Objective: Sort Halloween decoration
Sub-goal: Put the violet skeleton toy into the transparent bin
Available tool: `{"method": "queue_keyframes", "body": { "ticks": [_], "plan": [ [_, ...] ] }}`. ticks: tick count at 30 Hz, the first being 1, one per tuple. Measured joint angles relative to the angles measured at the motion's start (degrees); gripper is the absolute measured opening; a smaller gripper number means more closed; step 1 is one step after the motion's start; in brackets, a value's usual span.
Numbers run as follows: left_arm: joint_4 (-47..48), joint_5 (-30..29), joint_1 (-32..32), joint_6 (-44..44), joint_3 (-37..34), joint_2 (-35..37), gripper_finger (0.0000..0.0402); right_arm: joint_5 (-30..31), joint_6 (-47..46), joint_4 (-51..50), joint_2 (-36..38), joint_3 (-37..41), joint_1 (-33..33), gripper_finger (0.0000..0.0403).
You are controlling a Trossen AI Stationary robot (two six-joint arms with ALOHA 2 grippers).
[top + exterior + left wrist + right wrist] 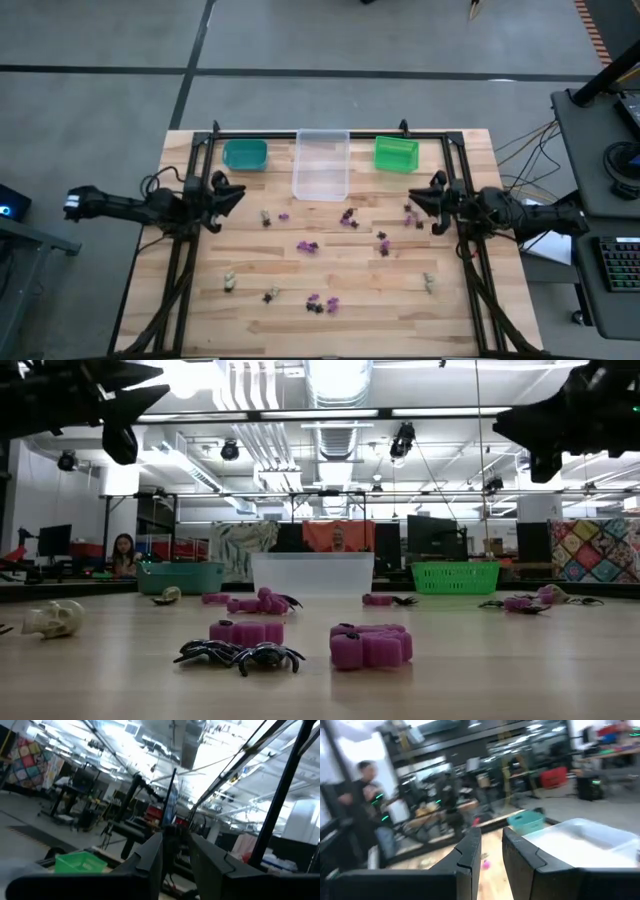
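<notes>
- Hovering over the surface's (200, 300) left edge, the left gripper (232, 193) holds nothing, fingers a narrow gap apart.
- Purple, black and beige Halloween decoration (307, 246) lies scattered mid-surface, outside the bins (321, 165).
- Right gripper (418, 196) hangs at the right edge, fingers slightly apart, empty.

Tiny purple, black and pale trinkets (307, 245), seemingly skulls and spiders, lie scattered across the table.

trinkets (307, 246) scattered mid-table, 3 bins (321, 165) behind

3 bins (321, 165), 2 arms (150, 205), scattered trinkets (307, 246) uncountable.
</notes>
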State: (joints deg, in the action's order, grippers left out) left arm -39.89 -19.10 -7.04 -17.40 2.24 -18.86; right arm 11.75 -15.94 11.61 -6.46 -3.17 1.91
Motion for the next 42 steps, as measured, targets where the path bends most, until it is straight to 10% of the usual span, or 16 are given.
{"method": "queue_keyframes", "body": {
  "ticks": [21,42],
  "plan": [
    [-10.4,-8.8,0.0,1.9,0.0,-16.2,0.0077,9.3,-4.2,-22.6,-42.2,-31.9,1.1,0.0068],
    [-15.9,-16.0,0.0,-2.9,-0.1,-26.0,0.0077,8.8,-11.0,-37.9,-60.4,-42.6,1.1,0.0068]
  ]
}}
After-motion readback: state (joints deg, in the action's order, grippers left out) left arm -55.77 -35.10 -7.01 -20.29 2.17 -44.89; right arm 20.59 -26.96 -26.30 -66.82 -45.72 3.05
